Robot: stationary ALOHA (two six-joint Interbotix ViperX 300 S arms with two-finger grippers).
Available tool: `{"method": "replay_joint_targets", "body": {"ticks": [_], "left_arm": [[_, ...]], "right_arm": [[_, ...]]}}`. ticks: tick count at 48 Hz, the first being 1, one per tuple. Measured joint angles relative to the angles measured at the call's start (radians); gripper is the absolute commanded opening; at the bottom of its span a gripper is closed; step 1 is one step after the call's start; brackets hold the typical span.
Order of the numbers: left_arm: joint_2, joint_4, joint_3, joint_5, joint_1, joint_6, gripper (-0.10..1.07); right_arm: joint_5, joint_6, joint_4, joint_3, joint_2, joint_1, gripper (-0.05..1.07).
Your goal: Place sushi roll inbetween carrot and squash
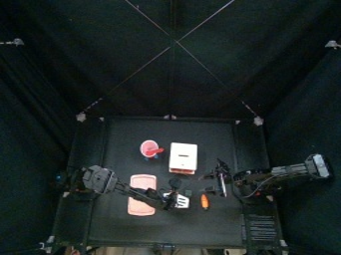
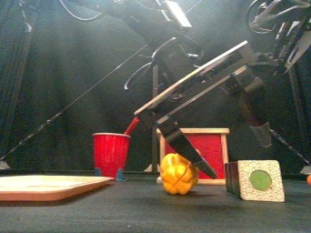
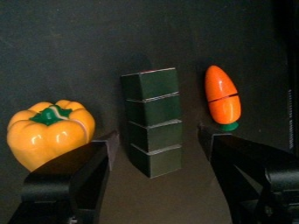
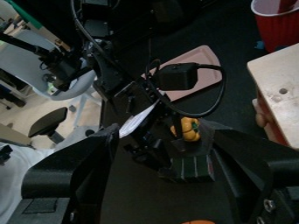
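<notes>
The sushi roll (image 3: 155, 122), a dark green block, stands on the table between the squash (image 3: 47, 131) and the carrot (image 3: 222, 94). My left gripper (image 3: 158, 140) is open, with one jaw on each side of the roll and a gap showing at both. In the front view the squash (image 2: 179, 173) is left of the roll (image 2: 255, 179), and the left gripper (image 2: 225, 146) hangs open above them. The carrot (image 1: 204, 200) lies near the table's front. My right gripper (image 4: 163, 175) is open and empty, held back at the right (image 1: 229, 184).
A red cup (image 1: 150, 149) and a cream box (image 1: 184, 154) stand behind the row. The box's face shows red in the front view (image 2: 195, 150). A pink board lies at the front left. The left arm (image 4: 140, 96) reaches across the right wrist view.
</notes>
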Motion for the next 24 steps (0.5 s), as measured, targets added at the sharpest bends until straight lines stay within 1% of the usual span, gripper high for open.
{"method": "replay_joint_targets", "body": {"ticks": [24], "left_arm": [[0.011,-0.015,-0.029,-0.023,-0.02,0.0,1.02]], "right_arm": [[0.0,0.0,0.002,0.0,-0.002,0.0,1.01]]}}
